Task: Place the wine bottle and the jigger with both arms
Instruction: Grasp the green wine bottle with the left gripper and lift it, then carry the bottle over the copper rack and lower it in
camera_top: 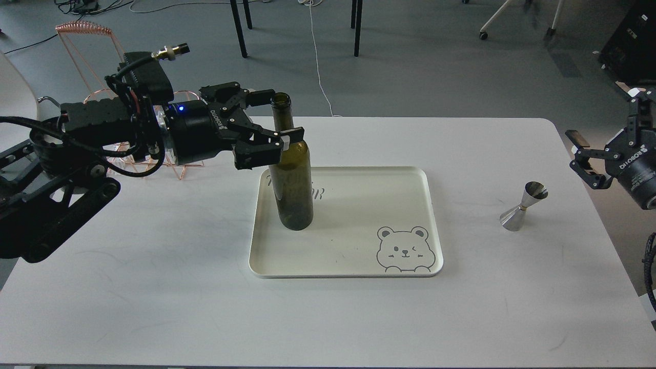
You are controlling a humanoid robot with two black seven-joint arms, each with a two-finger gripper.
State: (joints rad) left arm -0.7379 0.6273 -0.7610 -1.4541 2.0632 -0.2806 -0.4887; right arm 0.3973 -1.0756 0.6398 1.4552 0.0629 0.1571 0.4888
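The wine bottle (pixel 293 174) stands upright in the left part of a cream tray (pixel 430 220), a shallow rounded-corner rectangle with a raised lip and a line-drawn bear face printed at its near right corner. The bottle is smooth dark olive-green glass, a straight cylinder tapering through sloped shoulders into a long narrow neck with an open, ringed mouth. The left pincer (pixel 279 120) comes in sideways at neck height, its black jointed fingers spread to either side of the neck: one fingertip (pixel 296 134) lies against the shoulder on the near side, another reaches behind the neck near the mouth. It looks to be loosely bracketing the glass rather than clenched on it, though from this angle I cannot tell whether the pads truly press.

The jigger (pixel 524 206) stands well apart on the bare matte white worktop (pixel 154 287), right of the tray: a polished silver hourglass of two cones joined at a thin waist, upright, its open upper cup facing up. The right pincer (pixel 581 151) hovers above and to the right of it, fingers parted, released, holding nothing. A copper wire rack (pixel 84 31) sits behind the left arm.
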